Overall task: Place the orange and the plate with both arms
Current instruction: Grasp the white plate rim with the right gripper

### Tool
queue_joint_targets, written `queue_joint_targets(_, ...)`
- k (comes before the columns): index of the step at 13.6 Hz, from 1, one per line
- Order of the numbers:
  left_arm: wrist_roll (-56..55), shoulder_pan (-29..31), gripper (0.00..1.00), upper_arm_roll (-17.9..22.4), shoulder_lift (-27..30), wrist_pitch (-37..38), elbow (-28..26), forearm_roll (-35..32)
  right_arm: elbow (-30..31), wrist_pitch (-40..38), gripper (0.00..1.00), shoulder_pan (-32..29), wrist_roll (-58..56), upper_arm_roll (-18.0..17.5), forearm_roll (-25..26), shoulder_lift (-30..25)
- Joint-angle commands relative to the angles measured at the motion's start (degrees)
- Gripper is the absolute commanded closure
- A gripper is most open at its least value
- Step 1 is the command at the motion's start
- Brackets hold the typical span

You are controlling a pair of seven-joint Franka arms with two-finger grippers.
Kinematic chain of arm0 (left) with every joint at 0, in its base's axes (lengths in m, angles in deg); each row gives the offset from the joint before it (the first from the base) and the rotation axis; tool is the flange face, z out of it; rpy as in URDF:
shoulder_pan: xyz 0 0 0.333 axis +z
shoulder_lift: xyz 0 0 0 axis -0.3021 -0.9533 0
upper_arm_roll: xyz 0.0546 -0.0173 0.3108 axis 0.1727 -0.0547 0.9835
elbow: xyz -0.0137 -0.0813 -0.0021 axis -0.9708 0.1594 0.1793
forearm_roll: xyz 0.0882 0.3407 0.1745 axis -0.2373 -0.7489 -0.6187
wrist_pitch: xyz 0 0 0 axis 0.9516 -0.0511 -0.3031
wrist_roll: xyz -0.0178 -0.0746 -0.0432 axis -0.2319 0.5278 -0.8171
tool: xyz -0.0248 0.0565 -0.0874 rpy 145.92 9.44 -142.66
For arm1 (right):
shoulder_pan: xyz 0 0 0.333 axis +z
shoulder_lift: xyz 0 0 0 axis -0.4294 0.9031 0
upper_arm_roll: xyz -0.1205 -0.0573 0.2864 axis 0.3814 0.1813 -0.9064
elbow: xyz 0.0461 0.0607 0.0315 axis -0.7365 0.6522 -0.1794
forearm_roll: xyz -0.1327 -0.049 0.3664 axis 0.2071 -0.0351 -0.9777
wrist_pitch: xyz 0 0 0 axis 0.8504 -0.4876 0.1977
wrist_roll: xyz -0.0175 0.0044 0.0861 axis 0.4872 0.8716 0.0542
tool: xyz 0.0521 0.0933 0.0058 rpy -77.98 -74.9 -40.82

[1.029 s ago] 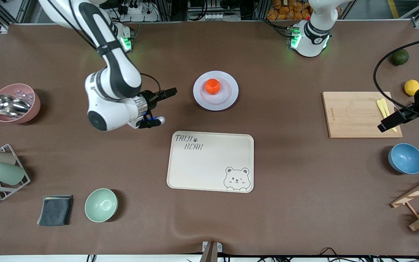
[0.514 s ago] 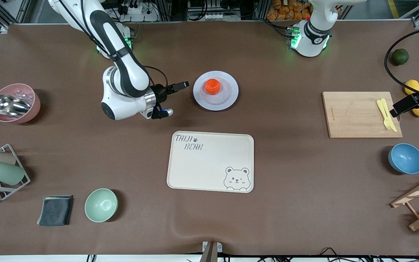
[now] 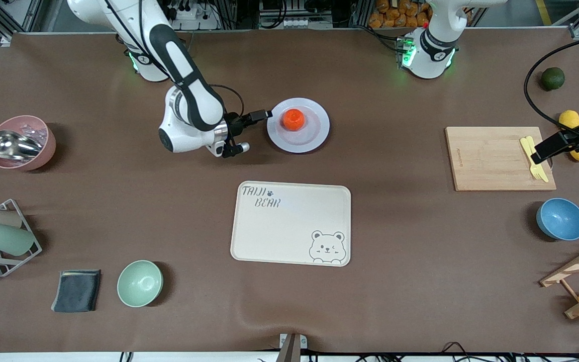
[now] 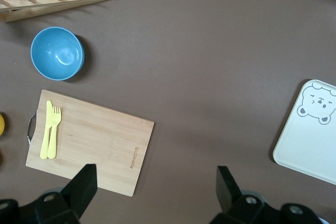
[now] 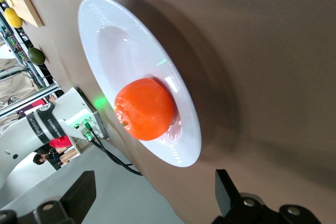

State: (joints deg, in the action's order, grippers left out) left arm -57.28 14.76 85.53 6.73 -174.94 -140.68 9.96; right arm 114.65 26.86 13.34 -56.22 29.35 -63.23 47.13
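The right gripper (image 3: pixel 254 131) sits low over the worktop (image 3: pixel 395 241) just beside the plate's rim, jaws spread wide and holding nothing, one fingertip at the rim. The left gripper (image 3: pixel 546 151) hangs over the cutting board (image 3: pixel 490 158), jaws likewise wide and empty. One orange (image 3: pixel 294 119) lies in the sunken centre of the one plate (image 3: pixel 314 136), which stands farther from the front camera than the bear tray (image 3: pixel 289 223). Two yellow utensils (image 3: pixel 529 148) lie on the board. Around: two lemons (image 3: pixel 568 119), one dark green fruit (image 3: pixel 553 78), one blue bowl (image 3: pixel 561 219), one mint bowl (image 3: pixel 139 283), one pink bowl (image 3: pixel 23 143).
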Motion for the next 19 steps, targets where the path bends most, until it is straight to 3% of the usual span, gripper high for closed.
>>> queue_joint_targets(1, 1.10, -0.08, 0.00, 0.21, 0.81, -0.82, -0.79, 1.21, 0.43, 0.32, 0.00, 0.26, -3.11, 0.54, -3.09, 0.78)
queue_joint_targets(5, 1.19, -0.17, 0.00, 0.21, 0.81, -0.73, -0.88, 1.21, 0.78, 0.32, 0.00, 0.78, -11.80, 0.54, -10.56, 4.73)
queue_joint_targets(13, 1.01, -0.17, 0.00, -0.94, 0.19, -0.64, -0.79, 1.21, 0.43, 0.58, 0.00, 3.59, -12.43, 0.54, -19.79, 5.53)
queue_joint_targets(18, 0.58, -0.08, 0.00, -0.94, 0.89, 0.41, -0.70, 1.21, -0.62, 7.35, 0.00, 8.52, -12.43, 0.54, -27.27, 6.58)
queue_joint_targets(19, 0.22, -0.08, 0.00, -0.94, 0.81, 0.50, -0.62, 1.21, -1.06, 7.53, 0.14, 8.52, -12.43, 0.54, -27.27, 6.85)
